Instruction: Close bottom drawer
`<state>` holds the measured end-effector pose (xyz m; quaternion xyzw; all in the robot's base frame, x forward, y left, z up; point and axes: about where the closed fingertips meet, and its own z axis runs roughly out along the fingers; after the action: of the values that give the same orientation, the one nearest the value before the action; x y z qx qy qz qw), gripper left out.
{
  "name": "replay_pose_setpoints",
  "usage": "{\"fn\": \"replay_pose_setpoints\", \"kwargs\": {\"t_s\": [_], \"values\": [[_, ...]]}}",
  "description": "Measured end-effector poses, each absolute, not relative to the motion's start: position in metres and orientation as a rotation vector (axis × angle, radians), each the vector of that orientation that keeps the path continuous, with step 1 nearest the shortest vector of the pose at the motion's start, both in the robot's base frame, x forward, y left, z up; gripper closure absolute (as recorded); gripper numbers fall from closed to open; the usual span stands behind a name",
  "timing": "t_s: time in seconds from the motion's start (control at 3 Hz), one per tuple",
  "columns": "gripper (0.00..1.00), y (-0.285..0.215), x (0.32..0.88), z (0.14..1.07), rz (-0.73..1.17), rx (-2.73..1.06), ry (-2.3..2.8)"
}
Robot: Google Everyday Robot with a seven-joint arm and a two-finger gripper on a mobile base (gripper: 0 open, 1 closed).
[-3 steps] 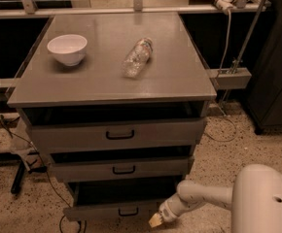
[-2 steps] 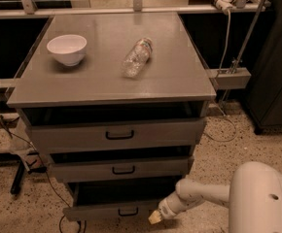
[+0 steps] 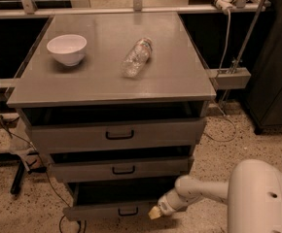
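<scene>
drawer: grey metal bottom drawer [image 3: 99, 211], lowest of three, a long shallow tray with a low front and a small black handle [image 3: 128, 211]. It is pulled out further than the two above it. Inside is dark, contents not visible.
end effector: the white arm [image 3: 206, 191] has its pale-tipped end effector [image 3: 155, 212] low at the right part of the drawer front, just beside the handle, touching or very nearly. Released or clenched: cannot tell.
handling: judgement only. Stiff sheet metal on slides, probably light for its size, so it should run in under a steady push. Not fragile. The painted front is likely slick, so a glancing contact could skid off.
contact point: no grasp needed. Push square on the front face, close to the handle and centre line. Pushing far off to the right risks racking the tray in its slides.
neighbours: middle grey drawer [image 3: 82, 171] and tall-fronted top grey drawer [image 3: 73, 137] also stand slightly open. Leave them alone.
worktop: white bowl [image 3: 67, 48] and clear plastic bottle [image 3: 136, 57], lying on its side, sit on the grey worktop [image 3: 180, 76]. A hard slam could roll the bottle.
</scene>
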<state>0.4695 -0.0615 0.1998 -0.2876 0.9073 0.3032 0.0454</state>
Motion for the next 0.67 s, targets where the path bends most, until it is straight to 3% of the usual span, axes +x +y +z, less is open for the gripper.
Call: {"fn": "replay_pose_setpoints", "kwargs": {"t_s": [0.33,0.67], "values": [[0.83,-0.0615,0.4694,0.1997,0.926,-0.878,2.771],[0.59,-0.0615,0.4694,0.1997,0.926,-0.878,2.771]]}}
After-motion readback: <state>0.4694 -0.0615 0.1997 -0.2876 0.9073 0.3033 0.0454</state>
